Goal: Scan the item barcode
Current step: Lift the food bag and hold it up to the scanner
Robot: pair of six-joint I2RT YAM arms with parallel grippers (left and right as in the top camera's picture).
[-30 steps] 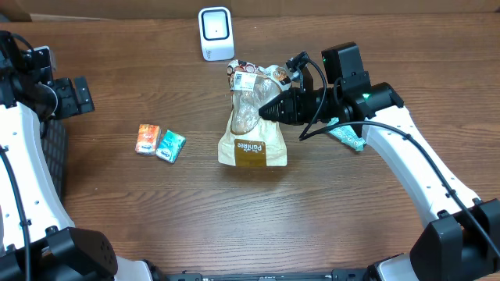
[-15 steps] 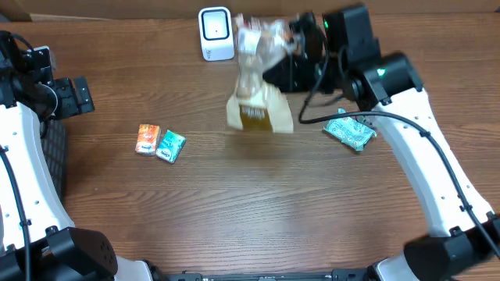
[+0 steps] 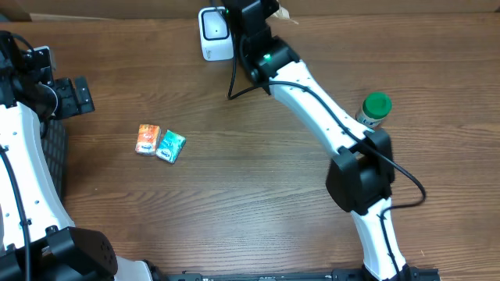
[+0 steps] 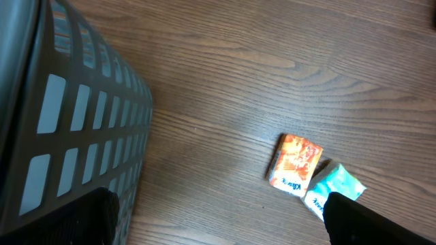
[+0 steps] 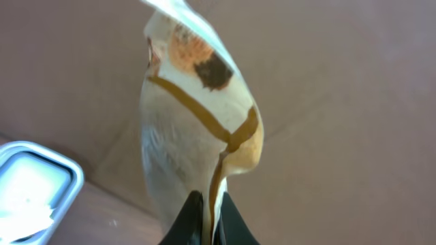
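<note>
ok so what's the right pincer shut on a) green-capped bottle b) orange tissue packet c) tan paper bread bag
c: the right pincer is shut on the tan paper bread bag, near the white box-shaped scanner.

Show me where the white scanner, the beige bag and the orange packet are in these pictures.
white scanner [image 3: 212, 33], overhead view, its front face.
beige bag [image 5: 194, 143], right wrist view, middle of its side.
orange packet [image 4: 296, 162], left wrist view, centre of its top.
</note>
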